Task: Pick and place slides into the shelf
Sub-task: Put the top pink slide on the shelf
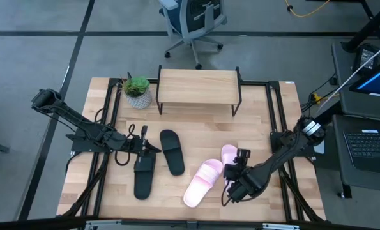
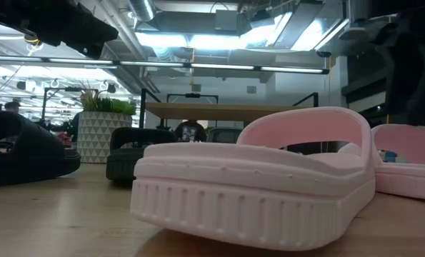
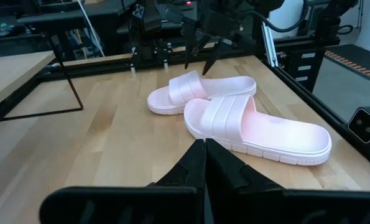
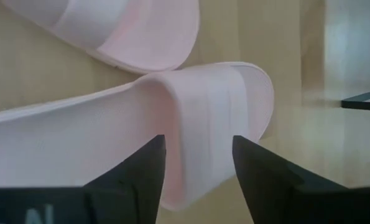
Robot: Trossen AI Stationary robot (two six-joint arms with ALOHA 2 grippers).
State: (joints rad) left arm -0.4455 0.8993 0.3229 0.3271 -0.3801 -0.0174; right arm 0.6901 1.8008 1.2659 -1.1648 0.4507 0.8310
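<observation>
Hovering right gripper (image 4: 197,168), fingers spread | pink slide (image 4: 172,118) strap directly beneath | left gripper (image 3: 204,165) closed

- The shelf (image 1: 199,85) top board is bare; access from above is unobstructed
- A potted plant (image 1: 137,91) stands just beside the shelf's left end and restricts approach from that side
- Bare tabletop (image 1: 202,131) lies between the shelf and the slides, wide enough for a gripper to cross
- Two black slides (image 1: 171,151) occupy the left-centre; the left gripper (image 1: 152,149) sits between them, fingers closed together
- Two pink slides (image 1: 204,181) lie touching at right-centre; the right gripper (image 1: 231,174), fingers spread, blocks their right side
- The front-left corner of the tabletop is open
</observation>
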